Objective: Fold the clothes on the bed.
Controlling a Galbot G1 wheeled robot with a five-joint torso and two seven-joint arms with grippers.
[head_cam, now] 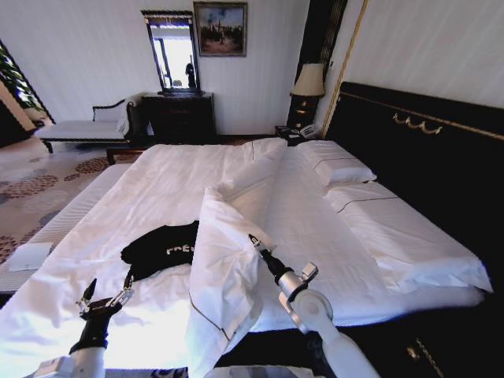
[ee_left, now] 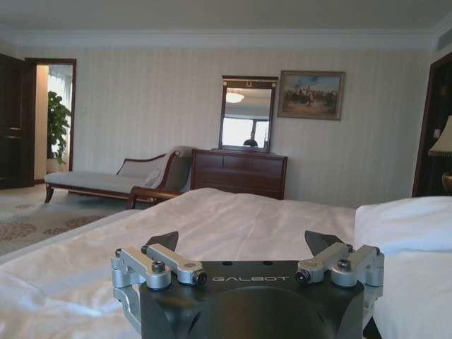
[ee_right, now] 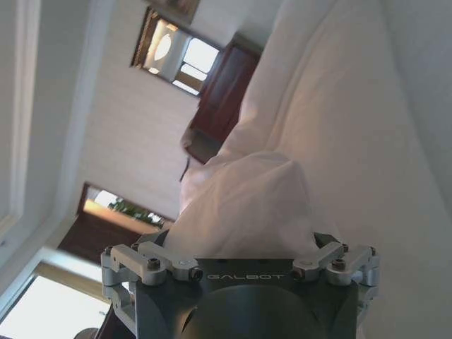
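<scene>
Spread wide and holding nothing, the robot's left gripper point(head_cam: 102, 294) hovers low over the near edge of the very large white-sheeted bed point(head_cam: 157, 177), its two dark fingertips well apart in the left wrist view point(ee_left: 244, 244). Just beyond it, near but not touching, lies the small black short-sleeved T-shirt with white lettering point(head_cam: 164, 247), bunched in a loose heap on the sheet toward the foot of the bed. To the shirt's right a turned-back fold of the thick white duvet point(head_cam: 228, 260) rises in a ridge and overlaps the shirt's edge. The right gripper point(head_cam: 257, 242) reaches into that ridge from the other side; in the right wrist view point(ee_right: 240, 244) white fabric lies right up against the fingers, but they are open, not closed on it. Farther out, white pillows point(head_cam: 340, 169) sit against the tall black headboard with gold trim point(head_cam: 417, 126), and a dark wooden dresser point(head_cam: 179, 116) with a mirror stands at the far wall beside a pale chaise bench point(head_cam: 83, 128). Judged from how things lie, the folding has hardly begun: the shirt is still crumpled, not spread flat, no sleeve or hem turned in, so flattening and every fold remain.
</scene>
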